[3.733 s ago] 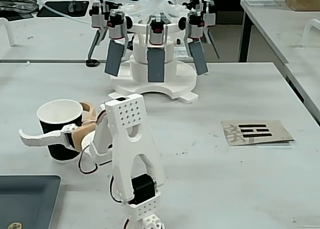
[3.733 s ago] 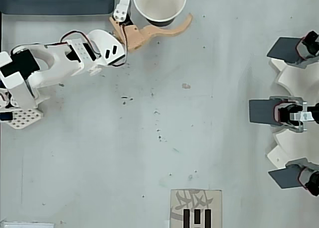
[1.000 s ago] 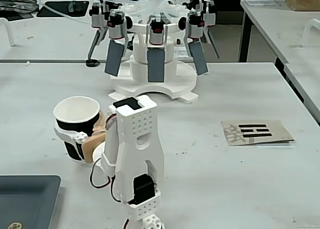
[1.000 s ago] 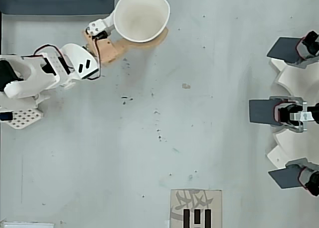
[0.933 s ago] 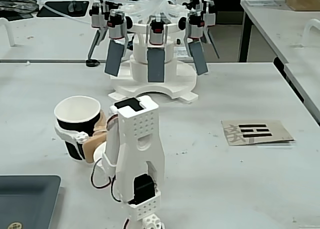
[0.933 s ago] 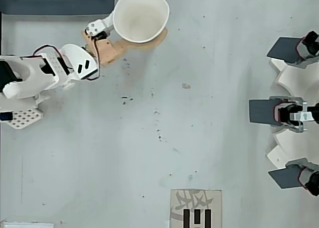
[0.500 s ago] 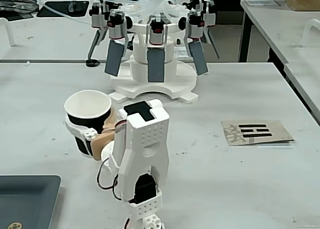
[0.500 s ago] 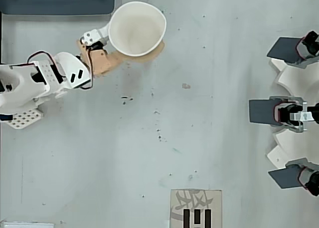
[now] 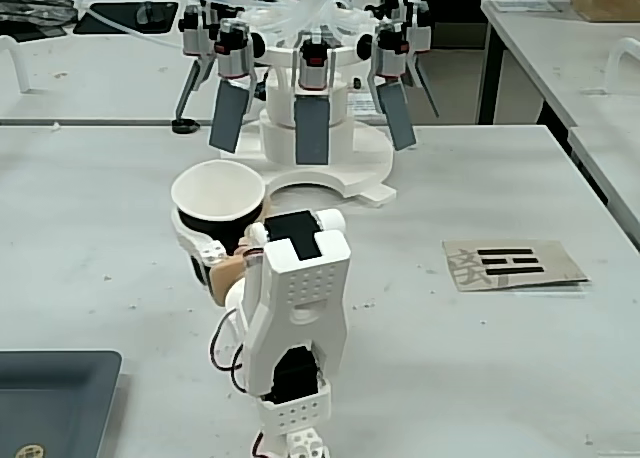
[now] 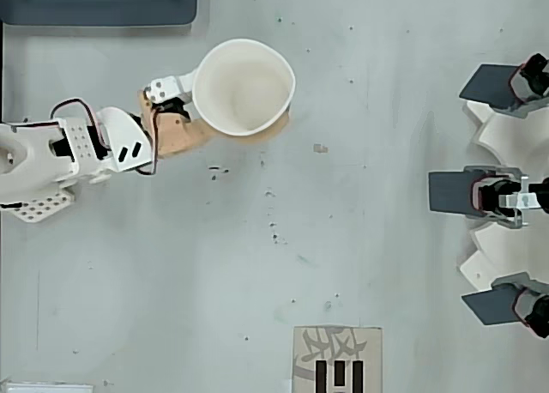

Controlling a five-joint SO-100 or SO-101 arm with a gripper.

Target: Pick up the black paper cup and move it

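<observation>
While the gripper (image 9: 215,250) is clamped on the black paper cup (image 9: 217,210), the cup sits upright between its fingers, mouth open upward, rim squeezed slightly out of round in the overhead view (image 10: 244,86). White table (image 10: 257,264) lies below; a printed card (image 9: 512,263) rests well off to the gripper's side.

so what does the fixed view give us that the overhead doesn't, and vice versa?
Fixed view only: the small black paper cup's dark outer wall under its white rim, and the clear tubing looping above the white multi-armed fixture with grey paddles.

Overhead only: the cup's full white interior.

Both: the white arm's hand closed around the cup, the grey tray and the cardboard card with black bars.
</observation>
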